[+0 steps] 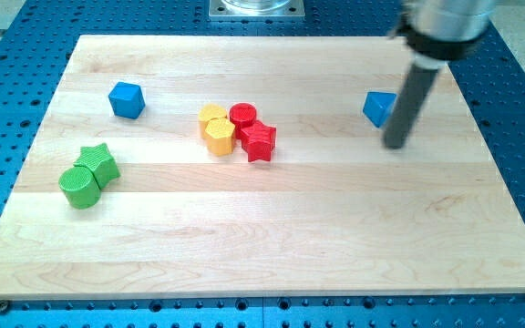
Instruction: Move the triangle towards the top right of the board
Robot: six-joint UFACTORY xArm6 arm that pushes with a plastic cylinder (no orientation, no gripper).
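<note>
The blue triangle block (pixel 378 107) lies at the view's upper right of the wooden board (pixel 272 237). My tip (pixel 395 144) rests on the board just right of and slightly below the triangle, with the dark rod covering the block's right edge. Whether the rod touches the triangle I cannot tell.
A blue cube-like block (pixel 127 99) lies at upper left. A yellow heart (pixel 212 114), yellow hexagon (pixel 219 136), red cylinder (pixel 242 115) and red star (pixel 260 140) cluster at centre. A green star (pixel 99 160) and green cylinder (pixel 79 187) lie at left.
</note>
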